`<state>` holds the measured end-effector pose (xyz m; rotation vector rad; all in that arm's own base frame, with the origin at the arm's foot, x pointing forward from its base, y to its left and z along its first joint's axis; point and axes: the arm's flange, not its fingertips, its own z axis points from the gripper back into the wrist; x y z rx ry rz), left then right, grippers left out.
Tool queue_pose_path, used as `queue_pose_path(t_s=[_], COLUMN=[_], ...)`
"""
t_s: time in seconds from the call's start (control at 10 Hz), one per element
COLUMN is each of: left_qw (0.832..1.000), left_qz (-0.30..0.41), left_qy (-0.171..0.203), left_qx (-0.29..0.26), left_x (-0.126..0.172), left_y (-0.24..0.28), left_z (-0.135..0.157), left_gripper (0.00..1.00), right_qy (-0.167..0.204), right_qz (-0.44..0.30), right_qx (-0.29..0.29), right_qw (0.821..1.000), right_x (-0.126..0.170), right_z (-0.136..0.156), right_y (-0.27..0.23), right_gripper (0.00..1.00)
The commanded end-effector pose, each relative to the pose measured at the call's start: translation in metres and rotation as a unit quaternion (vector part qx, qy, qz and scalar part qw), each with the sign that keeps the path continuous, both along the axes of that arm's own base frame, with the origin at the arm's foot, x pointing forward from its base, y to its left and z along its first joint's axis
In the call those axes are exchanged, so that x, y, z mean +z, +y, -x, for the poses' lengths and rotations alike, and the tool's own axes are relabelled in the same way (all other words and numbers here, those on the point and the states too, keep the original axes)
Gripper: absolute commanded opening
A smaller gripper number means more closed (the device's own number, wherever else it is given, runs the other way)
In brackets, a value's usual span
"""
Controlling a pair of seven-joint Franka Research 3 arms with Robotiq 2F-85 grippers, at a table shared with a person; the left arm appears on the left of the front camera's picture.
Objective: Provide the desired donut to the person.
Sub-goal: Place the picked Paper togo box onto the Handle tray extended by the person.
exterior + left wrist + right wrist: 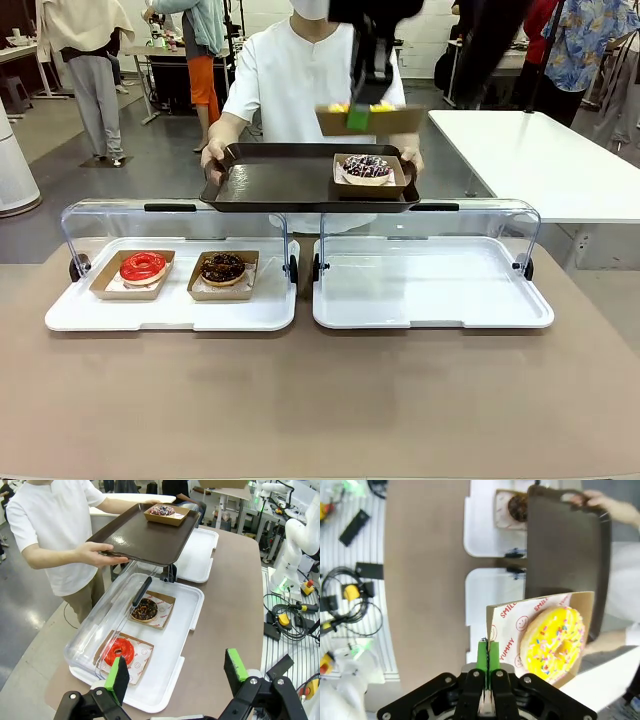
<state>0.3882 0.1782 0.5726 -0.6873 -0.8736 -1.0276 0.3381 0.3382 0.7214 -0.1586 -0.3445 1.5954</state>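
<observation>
While its green pads (482,656) are pinching the edge of a shallow brown cardboard tray (580,602) lined with printed white paper, the right gripper (488,655) is carrying a yellow-iced doughnut with coloured sprinkles (553,643) high above the dark brown plastic serving tray (290,180) that the person in the white short-sleeved shirt (300,80) is holding out in both hands over the far edge of the table. The grip is sitting on one wall alone, so the cardboard tray is hanging out to the side of the fingers; a jolt on the way down could be tipping it and sliding the doughnut off, or the thin card could be slipping from the pads. A chocolate doughnut with pale sprinkles in its own brown tray (367,170) is already lying on the serving tray's right side, and a descent too close to it could be knocking the two together. The left gripper (175,672) is hanging with its fingers wide apart and empty, above the near corner of the white display tray with the clear hinged lid (170,675), where a red-glazed doughnut (118,651) and a dark chocolate doughnut (145,609) are lying untouched.
</observation>
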Motion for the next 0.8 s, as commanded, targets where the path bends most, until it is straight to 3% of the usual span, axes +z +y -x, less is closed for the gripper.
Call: queue_pose_path(t_s=[0.0,0.4,0.7], left_qw=[1.000,1.000,1.000], left_qz=[0.001,0.001,0.001], left_qy=[-0.001,-0.001,-0.001], left_qx=[-0.002,-0.002,-0.002], left_x=[0.002,0.002,0.002], left_y=[0.000,0.000,0.000], left_z=[0.001,0.001,0.001], left_gripper=[1.00,1.00,1.00], right_qy=[-0.009,0.011,0.015], right_qz=[-0.017,-0.044,-0.020], right_qx=[-0.009,0.023,0.023], right_qw=[1.000,0.999,0.999], right_x=[-0.001,-0.034,-0.065], right_z=[-0.054,-0.125,-0.149], right_y=[0.039,0.105,0.121], right_gripper=[0.01,0.01,0.01])
